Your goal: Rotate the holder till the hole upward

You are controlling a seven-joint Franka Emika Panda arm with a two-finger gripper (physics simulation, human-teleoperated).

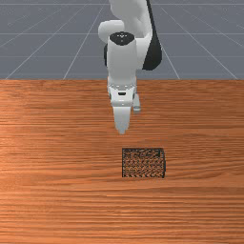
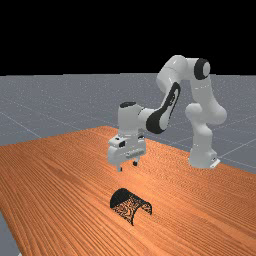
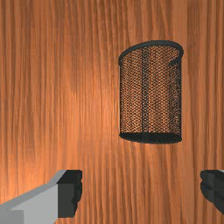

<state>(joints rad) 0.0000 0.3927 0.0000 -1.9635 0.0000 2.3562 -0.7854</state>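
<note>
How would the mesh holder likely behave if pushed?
The holder is see-through mesh, so probably light for its size. Lying on its side, it might roll. Its thick dark rim likely stiffens that end.

The front view looked from above and across the table toward the arm, tilted well down, whereas the far view stood farther off and to one side, with the whole arm seen down to its base. Nearest of all, the wrist view pointed down at the wood past the fingers of the gripper. All three shared the mesh holder and the table around it.
</note>
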